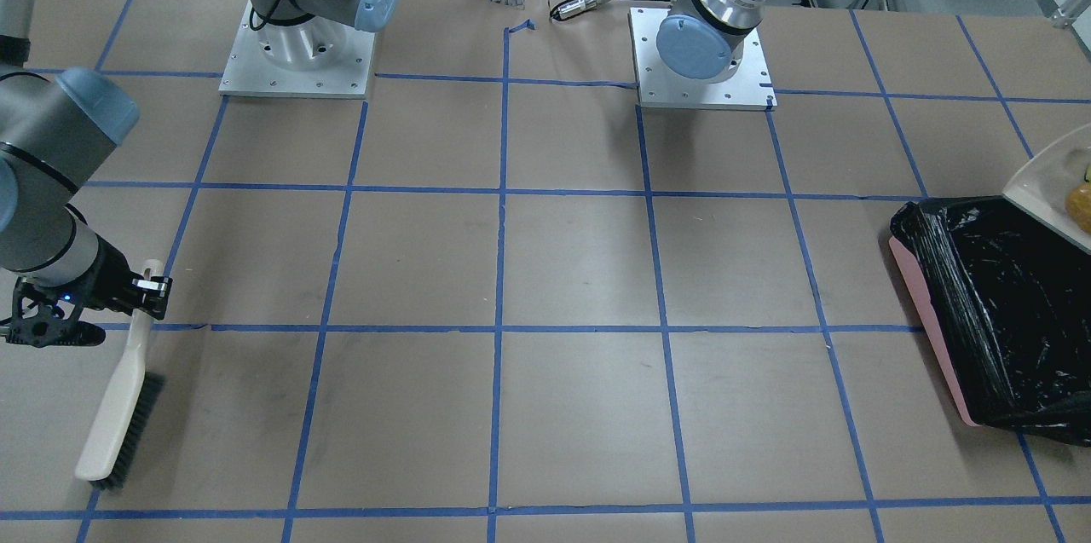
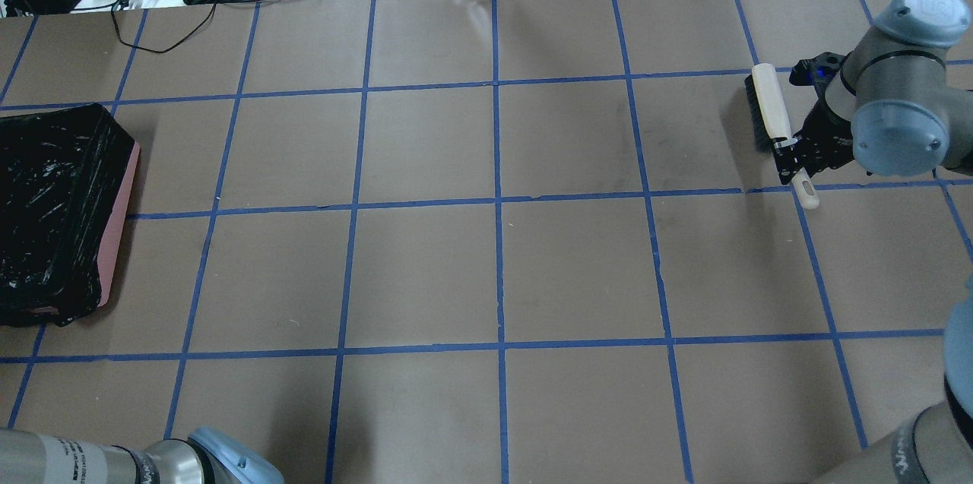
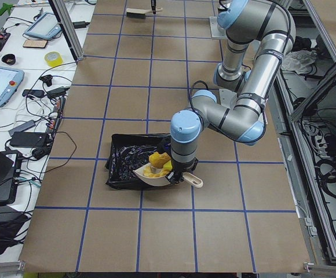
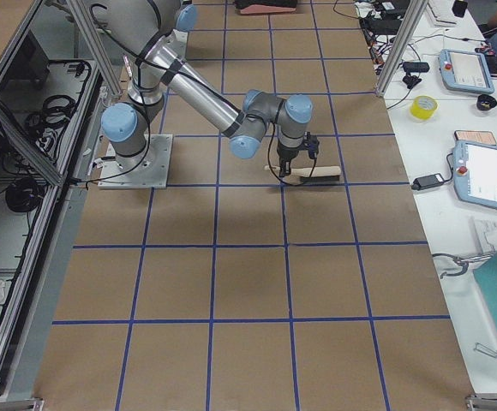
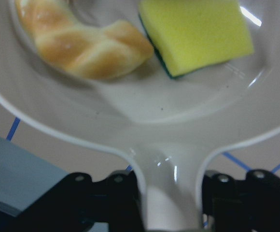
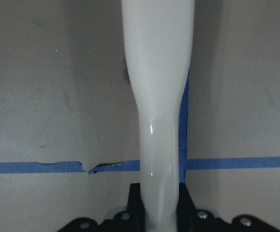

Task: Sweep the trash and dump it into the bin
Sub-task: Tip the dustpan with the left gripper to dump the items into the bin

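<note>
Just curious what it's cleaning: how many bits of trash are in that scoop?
3, all in the dustpan above the bin: croissant piece, sponge block beside it, nugget. More may be hidden.

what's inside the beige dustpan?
A curved tan croissant-like piece and a yellow-green sponge block lie in the beige plastic dustpan. Its far end is cropped in the wrist view.

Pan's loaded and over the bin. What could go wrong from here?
1. The dustpan hangs near the edge of the bin, not its centre; tipping could drop the croissant piece or sponge block onto the table.
2. The left gripper holds only the narrow handle; the pan might twist while tilting.
</note>
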Motion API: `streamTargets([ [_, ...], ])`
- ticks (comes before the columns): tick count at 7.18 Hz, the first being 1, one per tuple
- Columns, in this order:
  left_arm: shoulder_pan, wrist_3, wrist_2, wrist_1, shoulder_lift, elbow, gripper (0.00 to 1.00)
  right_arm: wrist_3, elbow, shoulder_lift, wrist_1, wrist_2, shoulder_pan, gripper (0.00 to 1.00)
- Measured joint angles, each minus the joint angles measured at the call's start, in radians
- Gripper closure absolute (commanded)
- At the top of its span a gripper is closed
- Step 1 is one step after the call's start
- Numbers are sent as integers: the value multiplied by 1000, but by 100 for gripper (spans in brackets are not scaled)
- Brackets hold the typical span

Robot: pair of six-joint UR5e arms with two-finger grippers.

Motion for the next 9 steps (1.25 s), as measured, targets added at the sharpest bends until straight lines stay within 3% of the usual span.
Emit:
streamTargets([
  [2,-104,90,175,75,-16,12,100,5,-2,0,-4,-2,0,1],
  [5,-174,192,313,157,-47,9,100,11,-5,-1,-4,1,0,1],
  [7,-193,232,298,185,-45,12,100,17,-7,-1,-3,9,0,1],
  [9,-227,242,161,152,-36,16,100,41,-7,0,3,13,2,1],
])
